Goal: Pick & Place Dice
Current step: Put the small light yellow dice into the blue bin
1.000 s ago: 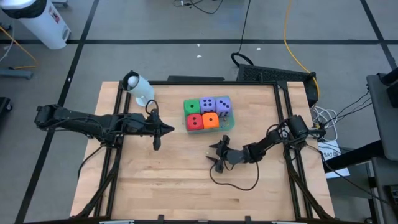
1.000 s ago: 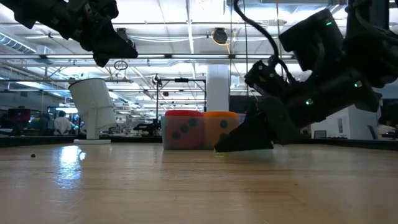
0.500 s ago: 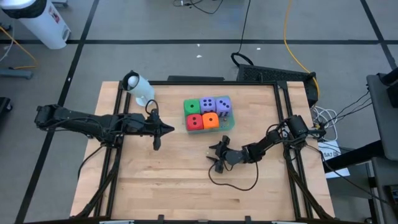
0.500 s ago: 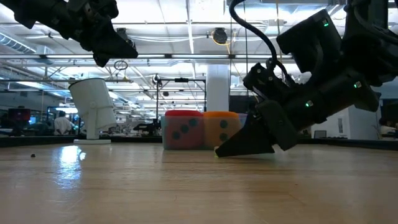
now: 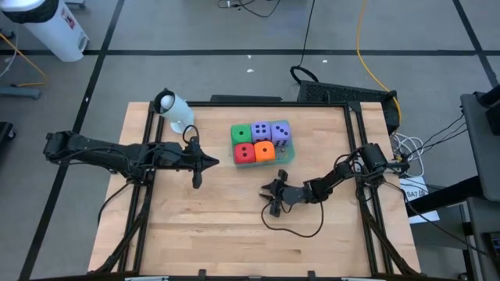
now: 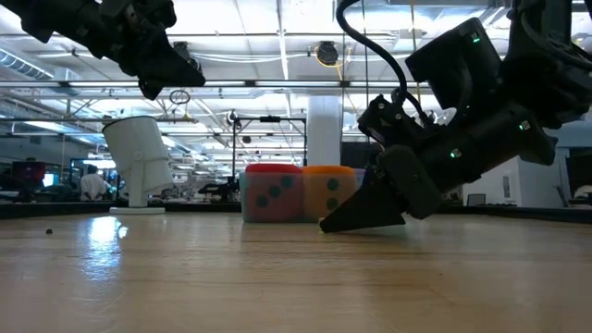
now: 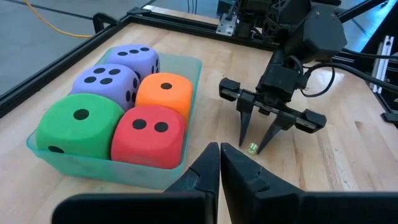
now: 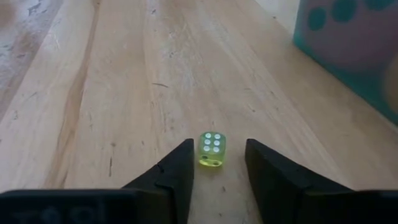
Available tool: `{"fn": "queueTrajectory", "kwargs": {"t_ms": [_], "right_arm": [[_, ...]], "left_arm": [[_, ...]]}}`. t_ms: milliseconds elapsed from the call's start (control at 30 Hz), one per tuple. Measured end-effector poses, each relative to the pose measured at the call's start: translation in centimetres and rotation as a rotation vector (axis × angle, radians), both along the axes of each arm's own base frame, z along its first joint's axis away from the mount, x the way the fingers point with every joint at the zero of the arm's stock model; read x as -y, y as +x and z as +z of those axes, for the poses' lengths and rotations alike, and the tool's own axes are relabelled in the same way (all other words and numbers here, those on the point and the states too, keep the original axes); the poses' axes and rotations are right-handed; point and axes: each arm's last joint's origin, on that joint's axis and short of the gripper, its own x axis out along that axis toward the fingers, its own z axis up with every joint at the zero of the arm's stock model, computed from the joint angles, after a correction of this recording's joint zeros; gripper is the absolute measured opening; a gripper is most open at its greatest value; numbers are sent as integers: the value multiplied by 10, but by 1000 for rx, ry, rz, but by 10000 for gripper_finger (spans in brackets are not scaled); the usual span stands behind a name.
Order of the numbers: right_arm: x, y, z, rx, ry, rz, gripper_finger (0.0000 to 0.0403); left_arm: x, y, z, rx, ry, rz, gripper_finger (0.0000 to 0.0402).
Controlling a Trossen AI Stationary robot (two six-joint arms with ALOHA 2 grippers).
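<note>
Yellow-green and translucent, a tiny die (image 8: 212,149) sits on the wooden table (image 5: 219,226), and the right gripper (image 7: 259,145) is down on it, jaws spread apart with one finger on either side of the little cube, neither finger visibly touching it. The right wrist view shows the die upright just ahead of the two dark fingertips (image 8: 177,171), white pips showing on its upper face. From the left wrist view the same die (image 7: 252,147) sits low between the fingers' pointed tips.

Just beside that, toward the back of the table, a teal tray (image 5: 287,157) holds five large foam dice packed together: green die (image 5: 241,133), red die (image 5: 244,152), orange die (image 5: 265,151), and two purple dice (image 5: 270,131) behind them. In the low view the red die (image 6: 270,194) and orange die (image 6: 326,191) show behind the right gripper (image 6: 356,217).

Over on the other side, the left gripper (image 5: 209,162) hangs above the table, left of the tray, jaws closed together and empty. A white cylindrical object (image 5: 176,111) lies at the back left corner of the table.
</note>
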Motion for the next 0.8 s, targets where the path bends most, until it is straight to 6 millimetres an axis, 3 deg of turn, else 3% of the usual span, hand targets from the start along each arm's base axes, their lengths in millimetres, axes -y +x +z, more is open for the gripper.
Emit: {"fn": "queueTrajectory", "kwargs": {"t_ms": [267,800], "right_arm": [[0,1,1,11,-15,6,117],[-3,4,8,77,6,90,31]], "left_arm": [[0,0,0,0,0,0,21],[0,0,0,-1,-3,-1,21]]}}
